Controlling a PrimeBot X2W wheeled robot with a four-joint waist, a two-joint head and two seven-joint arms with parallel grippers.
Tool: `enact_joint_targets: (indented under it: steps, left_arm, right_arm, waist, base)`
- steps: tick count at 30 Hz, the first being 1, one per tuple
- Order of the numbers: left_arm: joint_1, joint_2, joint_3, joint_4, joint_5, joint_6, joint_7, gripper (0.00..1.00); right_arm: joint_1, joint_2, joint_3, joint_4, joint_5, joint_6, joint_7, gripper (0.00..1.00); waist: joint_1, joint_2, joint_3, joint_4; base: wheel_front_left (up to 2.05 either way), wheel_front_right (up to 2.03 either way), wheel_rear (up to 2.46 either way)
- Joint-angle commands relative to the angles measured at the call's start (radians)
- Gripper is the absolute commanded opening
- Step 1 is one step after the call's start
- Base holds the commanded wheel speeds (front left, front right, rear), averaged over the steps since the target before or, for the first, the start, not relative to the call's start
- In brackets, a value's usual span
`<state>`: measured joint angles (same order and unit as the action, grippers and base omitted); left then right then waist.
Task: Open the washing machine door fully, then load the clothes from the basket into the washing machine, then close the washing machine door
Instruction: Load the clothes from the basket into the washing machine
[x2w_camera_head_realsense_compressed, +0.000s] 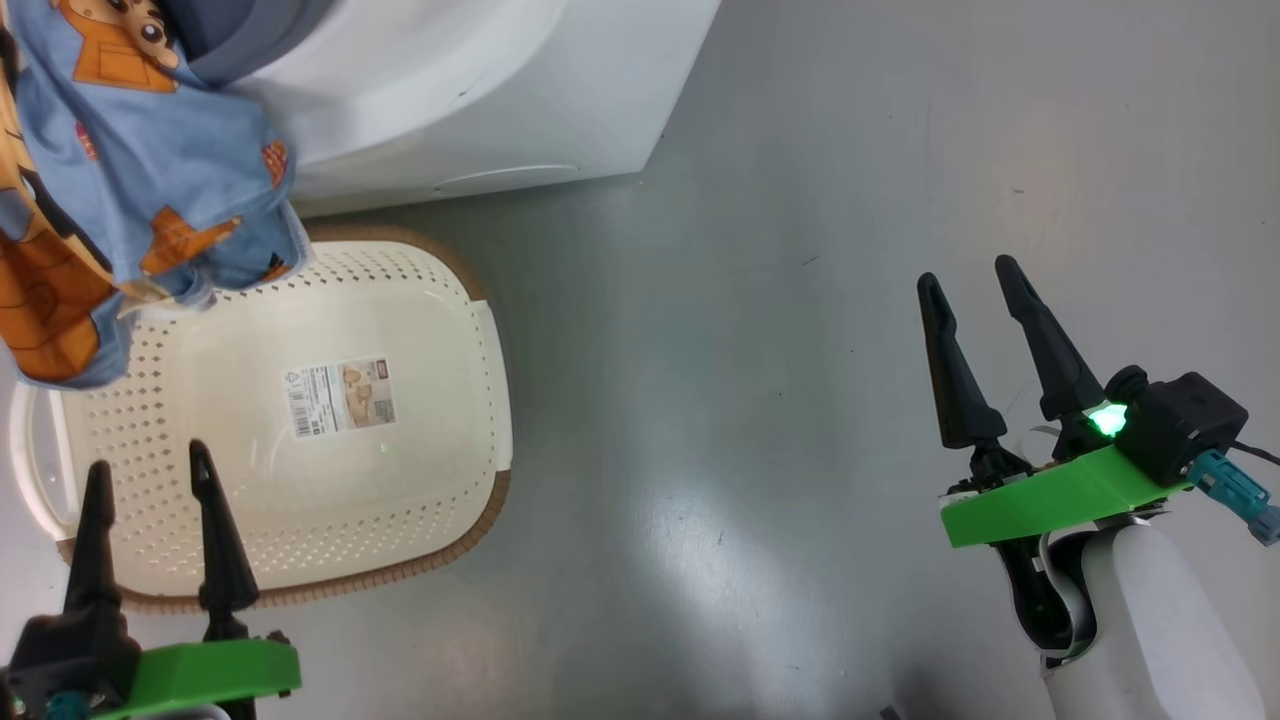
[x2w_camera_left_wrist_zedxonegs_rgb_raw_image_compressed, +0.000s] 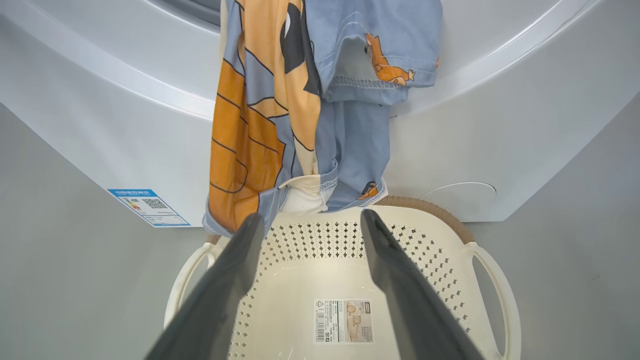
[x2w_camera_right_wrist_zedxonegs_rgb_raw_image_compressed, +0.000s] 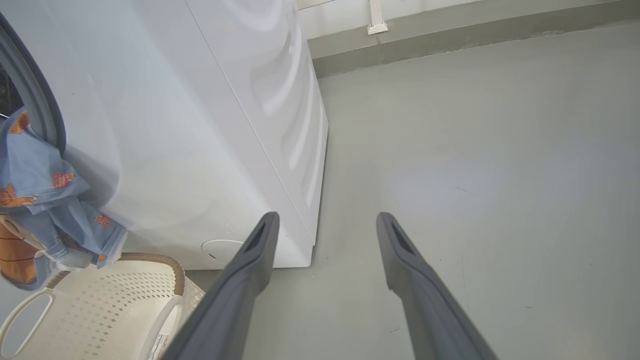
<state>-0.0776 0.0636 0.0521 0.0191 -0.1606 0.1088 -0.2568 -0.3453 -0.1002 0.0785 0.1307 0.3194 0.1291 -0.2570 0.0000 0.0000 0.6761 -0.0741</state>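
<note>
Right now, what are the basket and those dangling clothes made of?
The basket looks like smooth, glossy cream plastic: evenly punched holes, moulded handles, light glinting off it. The clothes look like soft matte printed fabric, maybe cotton: they drape, fold and show stitched hems.

Clothes (x2w_camera_left_wrist_zedxonegs_rgb_raw_image_compressed: 350, 145) soft cloth; basket (x2w_camera_head_realsense_compressed: 480, 400) smooth perforated plastic; washing machine (x2w_camera_right_wrist_zedxonegs_rgb_raw_image_compressed: 200, 125) glossy white; floor (x2w_camera_head_realsense_compressed: 800, 300) smooth, faintly shiny.

Head view looks steeply down; both wrist views face washing machine (x2w_camera_left_wrist_zedxonegs_rgb_raw_image_compressed: 500, 125); all share basket (x2w_camera_head_realsense_compressed: 440, 470), clothes (x2w_camera_head_realsense_compressed: 150, 170).

The clothes (x2w_camera_head_realsense_compressed: 130, 180) hang from the washing machine (x2w_camera_head_realsense_compressed: 450, 90) over the basket (x2w_camera_head_realsense_compressed: 485, 390).
</note>
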Motion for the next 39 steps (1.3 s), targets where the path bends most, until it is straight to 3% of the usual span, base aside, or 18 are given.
enact_joint_targets:
  steps: [1, 13, 27, 39]
  left_arm:
    - [0.038, 0.007, 0.037, -0.014, 0.010, -0.002, -0.005, 1.00]
    - [-0.063, -0.005, 0.045, 0.010, -0.008, -0.034, -0.005, 1.00]
    - [-0.258, 0.004, 0.095, 0.182, -0.033, -0.098, -0.005, 1.00]
    - [-0.432, 0.008, 0.150, 0.343, -0.060, -0.173, -0.005, 1.00]
  right_arm:
    - [0.034, 0.000, 0.019, -0.016, 0.004, 0.002, -0.005, 1.00]
    - [0.028, 0.004, 0.032, -0.011, 0.006, 0.002, -0.005, 1.00]
    - [0.024, 0.003, 0.035, -0.014, 0.010, 0.002, -0.005, 1.00]
    - [0.015, -0.001, 0.021, -0.034, 0.008, 0.002, -0.005, 1.00]
  waist:
    - [0.0000, 0.0000, -0.001, 0.000]
    - [0.0000, 0.0000, -0.004, -0.009]
    - [0.0000, 0.0000, 0.020, -0.033]
    - [0.0000, 0.0000, 0.118, -0.034]
  base:
    - [0.00, 0.00, 0.00]
    - [0.00, 0.00, 0.00]
    - [0.00, 0.00, 0.00]
    - [0.00, 0.00, 0.00]
